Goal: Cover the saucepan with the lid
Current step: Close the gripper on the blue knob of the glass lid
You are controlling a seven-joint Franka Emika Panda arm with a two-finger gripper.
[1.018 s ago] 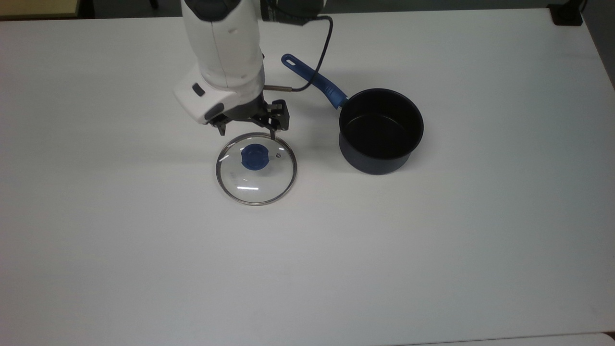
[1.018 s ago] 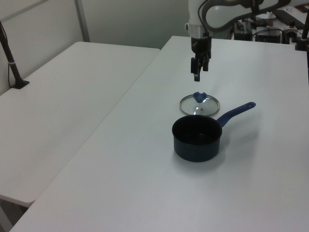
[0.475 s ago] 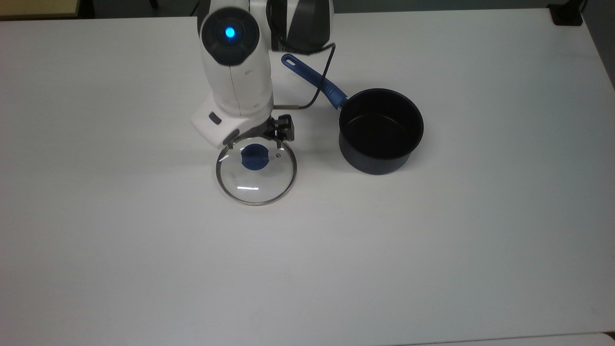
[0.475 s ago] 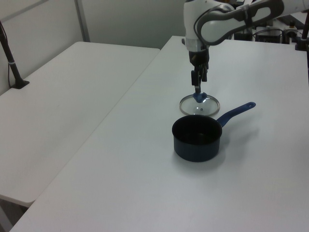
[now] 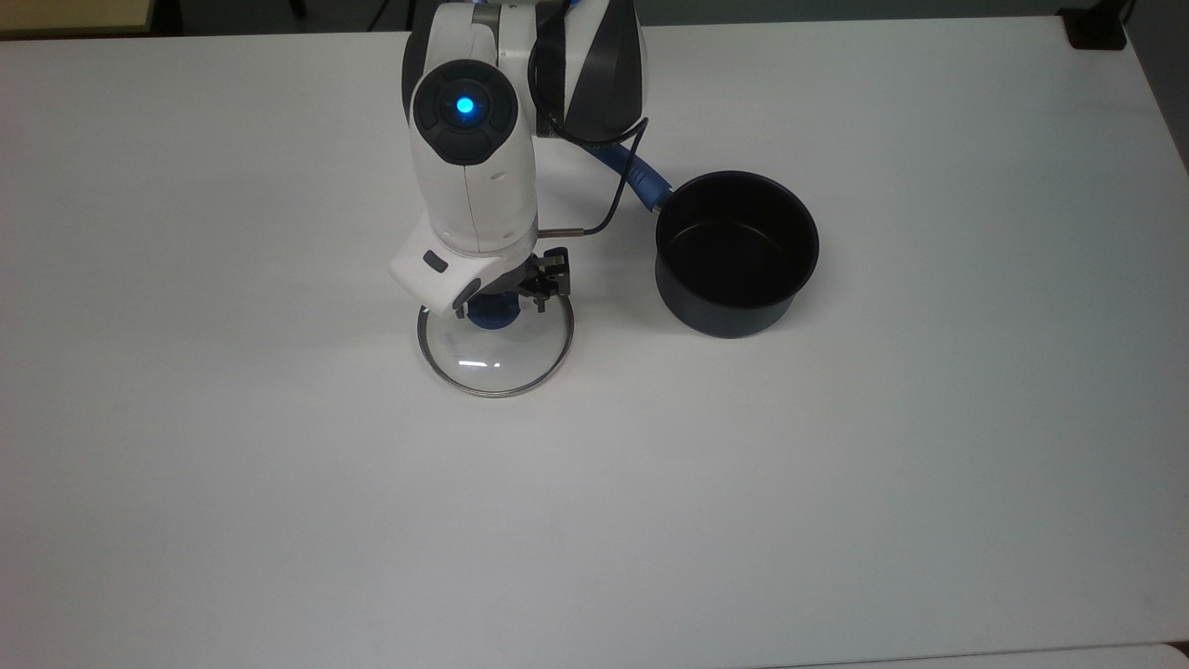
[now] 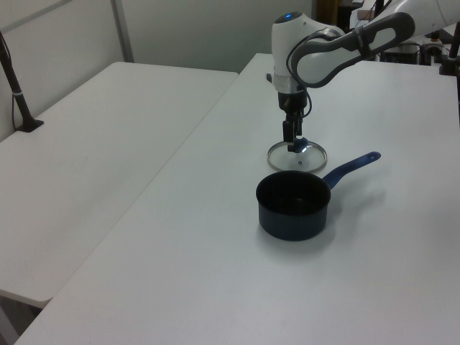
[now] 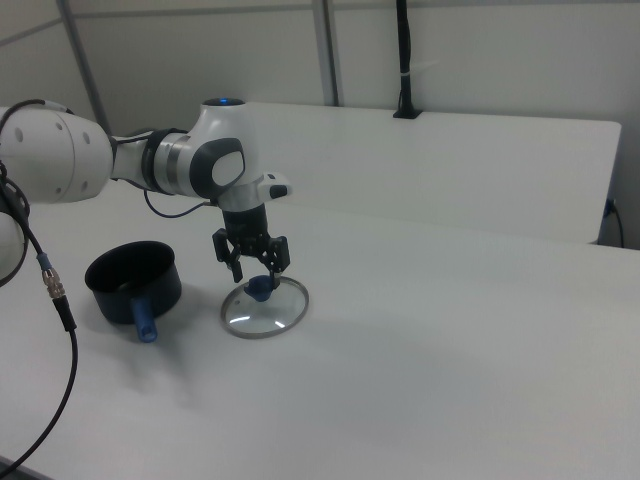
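The lid, clear glass with a metal rim and a blue knob, lies flat on the white table. My gripper is lowered straight over it. In the right view the gripper stands open, one finger on either side of the knob. The dark saucepan stands upright and empty to the top view's right of the lid, apart from it. The arm partly covers its blue handle. In the left view the saucepan is nearer the camera than the lid.
A black cable loops from the wrist over the saucepan's handle. A second white table adjoins at the left view's left, with a black clamped post. Another cable hangs at the right view's near left.
The gripper has come down almost straight over the knob, so its fingers now flank it. Lid and saucepan have not moved.
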